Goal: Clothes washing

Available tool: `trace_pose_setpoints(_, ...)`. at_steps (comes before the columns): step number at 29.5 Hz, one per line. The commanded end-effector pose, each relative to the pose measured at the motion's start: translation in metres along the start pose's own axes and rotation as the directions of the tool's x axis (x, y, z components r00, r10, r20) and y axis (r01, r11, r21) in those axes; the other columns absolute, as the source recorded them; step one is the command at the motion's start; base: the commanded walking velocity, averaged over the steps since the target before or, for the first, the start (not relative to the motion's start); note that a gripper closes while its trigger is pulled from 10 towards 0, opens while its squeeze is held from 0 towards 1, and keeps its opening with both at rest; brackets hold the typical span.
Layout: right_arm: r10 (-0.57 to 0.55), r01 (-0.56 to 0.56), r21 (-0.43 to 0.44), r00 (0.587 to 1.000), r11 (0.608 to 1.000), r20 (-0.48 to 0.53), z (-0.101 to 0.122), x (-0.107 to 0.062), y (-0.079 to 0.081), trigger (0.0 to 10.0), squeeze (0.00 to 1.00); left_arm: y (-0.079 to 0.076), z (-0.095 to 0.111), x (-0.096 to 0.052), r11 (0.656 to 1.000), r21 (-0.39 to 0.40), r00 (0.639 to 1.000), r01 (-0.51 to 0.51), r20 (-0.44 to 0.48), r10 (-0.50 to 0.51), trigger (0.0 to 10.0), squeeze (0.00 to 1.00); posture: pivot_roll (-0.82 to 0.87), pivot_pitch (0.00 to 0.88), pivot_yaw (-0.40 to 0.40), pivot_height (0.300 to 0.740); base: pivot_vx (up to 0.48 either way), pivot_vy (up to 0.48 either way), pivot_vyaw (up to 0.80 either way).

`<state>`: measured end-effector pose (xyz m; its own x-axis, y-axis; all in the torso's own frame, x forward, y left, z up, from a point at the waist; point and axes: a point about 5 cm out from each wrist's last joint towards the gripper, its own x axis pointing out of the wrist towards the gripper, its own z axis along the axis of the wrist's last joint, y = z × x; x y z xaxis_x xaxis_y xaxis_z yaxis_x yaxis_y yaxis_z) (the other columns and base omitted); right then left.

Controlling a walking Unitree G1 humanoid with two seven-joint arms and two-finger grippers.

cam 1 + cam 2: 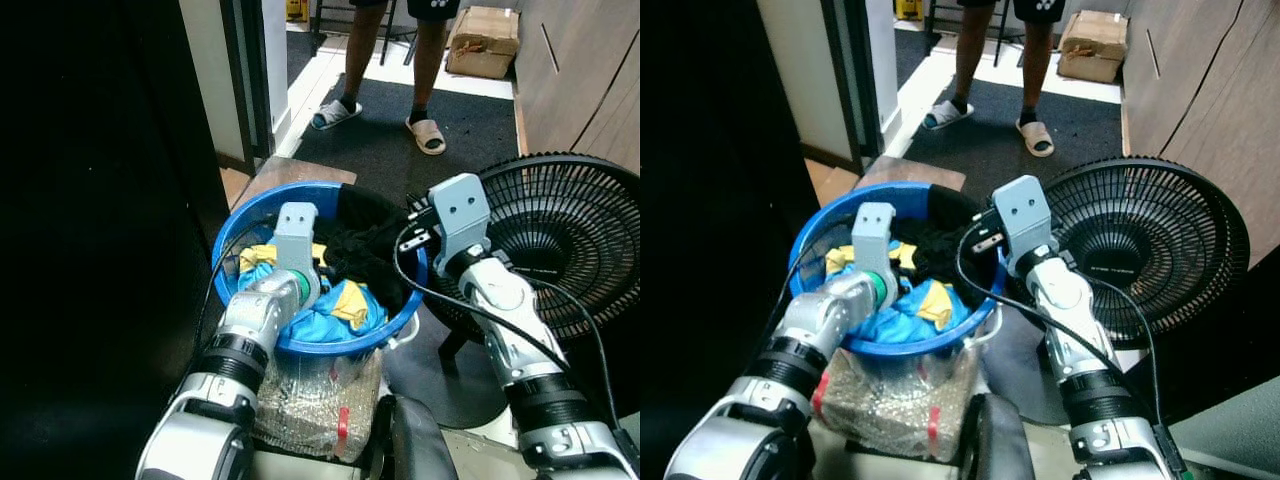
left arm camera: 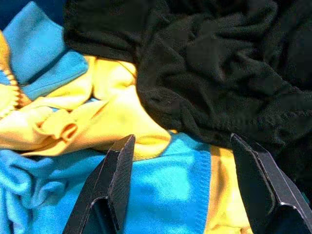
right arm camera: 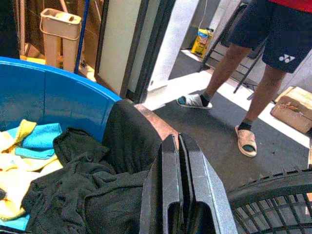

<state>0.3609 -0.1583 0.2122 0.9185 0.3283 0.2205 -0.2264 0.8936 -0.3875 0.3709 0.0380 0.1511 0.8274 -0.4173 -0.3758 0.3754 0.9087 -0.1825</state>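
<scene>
A blue plastic basin (image 1: 247, 217) stands in front of me, piled with clothes. A black garment (image 1: 365, 245) lies over its far right side and drapes across the rim. Yellow and light blue cloths (image 1: 340, 305) fill the near side. My left gripper (image 2: 181, 142) hangs open just above the clothes, its fingers (image 2: 117, 165) straddling the spot where blue, yellow and black cloth meet. Nothing is held between them. My right gripper (image 3: 179, 141) is shut and empty, poised over the basin's right rim above the black garment (image 3: 97, 190).
A black floor fan (image 1: 560, 240) stands close on the right of the basin. A person in sandals (image 1: 385, 60) stands on the dark mat beyond, near a cardboard box (image 1: 483, 40). A dark wall closes the left. A bubble-wrapped box (image 1: 315, 400) sits under the basin.
</scene>
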Motion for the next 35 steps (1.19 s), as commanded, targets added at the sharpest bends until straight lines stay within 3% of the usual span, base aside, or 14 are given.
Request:
trace_pose_setpoints(1, -0.003, 0.003, 0.012, 1.0, 1.0, -0.019, -0.008, -0.004, 0.002, 10.0, 0.0, -0.003, -0.004, 0.0, 0.997, 0.077, 0.999, -0.01, 0.042, 0.007, 10.0, 0.0, 0.02, 0.164, 0.048, 0.515, 0.0, 0.0, 0.0)
trace_pose_setpoints(4, -0.003, 0.003, 0.013, 1.0, 1.0, -0.021, -0.008, -0.005, 0.002, 10.0, 0.0, -0.006, 0.003, -0.001, 0.995, 0.099, 0.996, 0.017, 0.091, -0.026, 10.0, 0.0, 0.03, 0.165, 0.045, 0.515, 0.0, 0.0, 0.0)
trace_pose_setpoints(6, -0.003, 0.003, 0.013, 1.0, 1.0, -0.022, -0.009, -0.005, 0.002, 10.0, 0.0, -0.011, 0.012, -0.001, 0.988, 0.146, 0.988, 0.042, 0.141, -0.063, 10.0, 0.0, 0.03, 0.164, 0.041, 0.515, 0.0, 0.0, 0.0)
trace_pose_setpoints(7, -0.002, 0.002, 0.012, 1.0, 1.0, -0.024, -0.009, -0.004, 0.001, 10.0, 0.0, -0.018, 0.021, 0.0, 0.974, 0.221, 0.98, 0.049, 0.179, -0.09, 10.0, 0.0, 0.03, 0.163, 0.039, 0.515, 0.0, 0.0, 0.0)
trace_pose_setpoints(8, -0.002, 0.002, 0.012, 1.0, 1.0, -0.024, -0.009, -0.004, 0.001, 10.0, 0.0, -0.018, 0.021, 0.0, 0.974, 0.221, 0.98, 0.049, 0.179, -0.09, 10.0, 0.0, 0.03, 0.163, 0.039, 0.515, 0.0, 0.0, 0.0)
trace_pose_setpoints(9, -0.002, 0.002, 0.011, 1.0, 1.0, -0.025, -0.009, -0.004, 0.001, 10.0, 0.0, -0.022, 0.027, 0.001, 0.96, 0.275, 0.973, 0.048, 0.203, -0.107, 10.0, 0.0, 0.03, 0.163, 0.039, 0.515, 0.0, 0.0, 0.0)
trace_pose_setpoints(11, -0.001, 0.002, 0.009, 1.0, 1.0, -0.025, -0.009, -0.004, 0.001, 10.0, 0.0, -0.031, 0.032, 0.004, 0.901, 0.433, 0.965, 0.029, 0.222, -0.138, 10.0, 0.0, 0.01, 0.163, 0.039, 0.515, 0.0, 0.0, 0.0)
trace_pose_setpoints(15, -0.006, 0.006, 0.006, 1.0, 1.0, -0.027, -0.01, -0.005, -0.001, 10.0, 0.0, -0.037, 0.032, 0.006, 0.868, 0.494, 0.957, 0.055, 0.223, -0.187, 10.0, 0.0, 0.0, 0.164, 0.044, 0.515, 0.0, 0.0, 0.0)
trace_pose_setpoints(17, -0.015, 0.016, 0.003, 0.999, 1.0, -0.034, -0.012, -0.009, -0.003, 10.0, 0.0, -0.039, 0.031, 0.006, 0.821, 0.569, 0.942, 0.036, 0.254, -0.217, 10.0, 0.0, -0.01, 0.167, 0.05, 0.515, 0.0, 0.0, 0.0)
trace_pose_setpoints(21, -0.026, 0.026, -0.001, 0.999, 1.0, -0.046, -0.015, -0.014, -0.005, 10.0, 0.0, -0.041, 0.031, 0.006, 0.803, 0.595, 0.93, 0.036, 0.274, -0.246, 10.0, 0.0, -0.03, 0.172, 0.059, 0.515, 0.0, 0.0, 0.0)
trace_pose_setpoints(25, -0.034, 0.034, -0.004, 0.998, 0.999, -0.054, -0.016, -0.018, -0.007, 10.0, 0.0, -0.043, 0.033, 0.005, 0.814, 0.579, 0.922, 0.049, 0.288, -0.26, 10.0, 0.0, -0.03, 0.175, 0.062, 0.515, 0.0, 0.0, 0.0)
trace_pose_setpoints(31, -0.01, 0.011, 0.005, 0.997, 1.0, -0.072, -0.02, -0.021, -0.005, 10.0, 0.0, -0.032, 0.026, 0.005, 0.847, 0.526, 0.931, 0.075, 0.267, -0.248, 10.0, 0.0, -0.02, 0.181, 0.06, 0.515, 0.0, 0.0, 0.0)
trace_pose_setpoints(35, 0.087, -0.081, 0.088, 0.994, 0.993, -0.071, -0.018, -0.016, 0.006, 10.0, 0.0, -0.03, 0.033, 0.003, 0.894, 0.435, 0.922, 0.11, 0.291, -0.255, 10.0, 0.0, -0.01, 0.186, 0.051, 0.515, 0.0, 0.0, 0.0)
